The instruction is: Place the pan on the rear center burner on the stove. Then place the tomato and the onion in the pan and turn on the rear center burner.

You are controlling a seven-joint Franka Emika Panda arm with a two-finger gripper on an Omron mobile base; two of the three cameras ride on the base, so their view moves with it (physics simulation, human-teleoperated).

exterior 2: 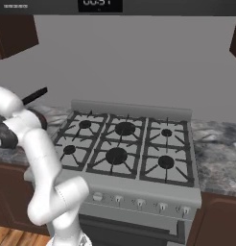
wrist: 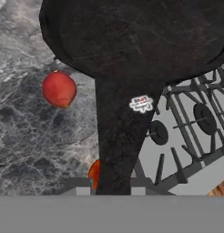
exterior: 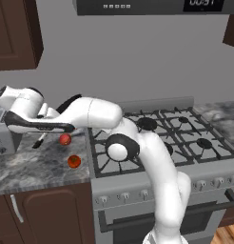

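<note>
The black pan (wrist: 132, 41) hangs close in front of the hand, its broad dark handle running down between the fingers of my gripper (wrist: 109, 191), which is shut on it. From the base, the pan (exterior: 70, 102) peeks out behind my arm over the left counter, and its dark edge (exterior 2: 37, 95) shows at the far left. The pinkish-red onion (exterior: 65, 139) (wrist: 59, 88) and the orange-red tomato (exterior: 74, 161) lie on the counter; the tomato (wrist: 94, 174) is half hidden by the handle. The rear center burner (exterior: 146, 123) (exterior 2: 124, 128) on the stove (exterior 2: 139, 185) is bare.
A silver toaster (exterior: 2, 136) stands at the counter's far left. The marble counter (exterior: 38, 167) runs up to the stove's left side, and more counter (exterior 2: 218, 158) lies to its right. Knobs (exterior 2: 139, 203) line the stove front. Dark cabinets hang above.
</note>
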